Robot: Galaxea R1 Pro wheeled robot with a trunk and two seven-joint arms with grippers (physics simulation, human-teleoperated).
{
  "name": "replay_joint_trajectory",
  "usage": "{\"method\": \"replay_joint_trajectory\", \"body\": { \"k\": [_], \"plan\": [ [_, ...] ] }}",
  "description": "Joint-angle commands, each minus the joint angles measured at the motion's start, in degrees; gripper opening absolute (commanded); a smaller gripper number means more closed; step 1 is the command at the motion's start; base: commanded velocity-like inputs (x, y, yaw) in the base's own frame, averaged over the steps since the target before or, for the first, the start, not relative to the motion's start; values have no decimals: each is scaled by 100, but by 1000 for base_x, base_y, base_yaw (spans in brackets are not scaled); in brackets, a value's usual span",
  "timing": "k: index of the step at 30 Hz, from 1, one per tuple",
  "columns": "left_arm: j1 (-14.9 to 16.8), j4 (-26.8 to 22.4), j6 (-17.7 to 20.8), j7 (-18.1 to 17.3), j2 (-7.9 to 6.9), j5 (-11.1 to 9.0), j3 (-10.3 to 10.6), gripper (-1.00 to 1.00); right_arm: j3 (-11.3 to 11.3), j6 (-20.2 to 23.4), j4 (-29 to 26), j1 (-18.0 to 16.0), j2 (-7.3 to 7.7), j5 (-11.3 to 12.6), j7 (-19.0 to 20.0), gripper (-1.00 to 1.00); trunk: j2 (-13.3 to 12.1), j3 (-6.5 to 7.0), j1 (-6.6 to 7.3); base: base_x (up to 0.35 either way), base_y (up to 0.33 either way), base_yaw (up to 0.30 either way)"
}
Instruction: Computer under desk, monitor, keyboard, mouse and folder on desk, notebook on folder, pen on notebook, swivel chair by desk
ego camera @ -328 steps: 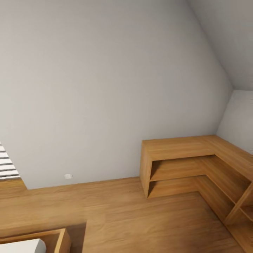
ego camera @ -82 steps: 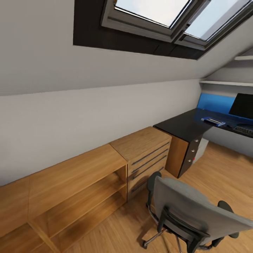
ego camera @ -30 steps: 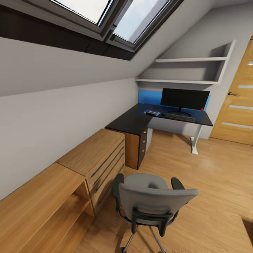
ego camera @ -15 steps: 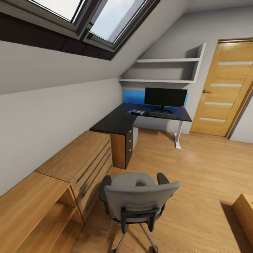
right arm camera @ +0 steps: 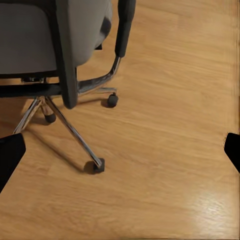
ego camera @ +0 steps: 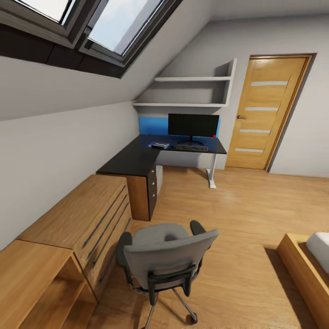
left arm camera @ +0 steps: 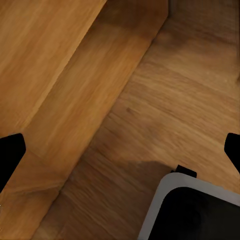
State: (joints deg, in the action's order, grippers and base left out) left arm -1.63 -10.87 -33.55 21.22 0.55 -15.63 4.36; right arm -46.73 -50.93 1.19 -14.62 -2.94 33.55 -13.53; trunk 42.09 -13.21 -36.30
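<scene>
Nearest in the head view, at lower centre of the frame, the grey swivel chair (ego camera: pixel 167 256) stands on the wooden floor (ego camera: pixel 246 219) with its back toward the camera, well apart from the desk; its seat is partly hidden behind the backrest, so whether a folder lies on it cannot be told. The right wrist view catches the same chair's backrest, armrest and star base with castors at upper left of its frame. The right gripper (right arm camera: pixel 120 150) shows there as two dark fingertips at opposite edges of the frame, spread wide with nothing between them but floor. The left gripper (left arm camera: pixel 120 152) is likewise spread wide and empty, over floor and the foot of a wooden cabinet (left arm camera: pixel 55 85), with a grey-rimmed dark part at lower right of that frame. In the head view a low wooden dresser (ego camera: pixel 77 219) runs along the left wall, and a bed corner (ego camera: pixel 304 265) sits at lower right. Farther back, left of centre, the black L-shaped desk (ego camera: pixel 132 160) carries the monitor (ego camera: pixel 193 125), upright, with the keyboard (ego camera: pixel 192 148) just in front of it and a small blue-and-white item (ego camera: pixel 159 145) to its left. Beyond are wall shelves (ego camera: pixel 192 91) and a wooden door (ego camera: pixel 265 112) at upper right.
</scene>
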Motion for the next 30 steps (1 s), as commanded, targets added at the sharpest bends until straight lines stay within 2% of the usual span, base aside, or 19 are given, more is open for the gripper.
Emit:
{"method": "replay_joint_trajectory", "body": {
  "k": [1,8,23,30],
  "plan": [
    [-4,-13,-3,32,-2,-38,47,100,-49,-13,13,-6,-5,11,-37,100,6,-7,-1,0,239,-300],
    [-4,-12,-3,32,-2,-37,47,100,-51,-13,13,-6,-5,7,-36,100,6,-7,-1,0,177,-300],
    [-4,-12,-3,31,-2,-38,47,100,-55,10,13,-6,-5,11,-46,100,6,-7,-1,0,69,-294],
    [-4,-12,-3,34,-2,-39,48,100,-55,194,9,-6,-5,8,-39,100,6,-7,-1,0,14,-136]
  ]
}}
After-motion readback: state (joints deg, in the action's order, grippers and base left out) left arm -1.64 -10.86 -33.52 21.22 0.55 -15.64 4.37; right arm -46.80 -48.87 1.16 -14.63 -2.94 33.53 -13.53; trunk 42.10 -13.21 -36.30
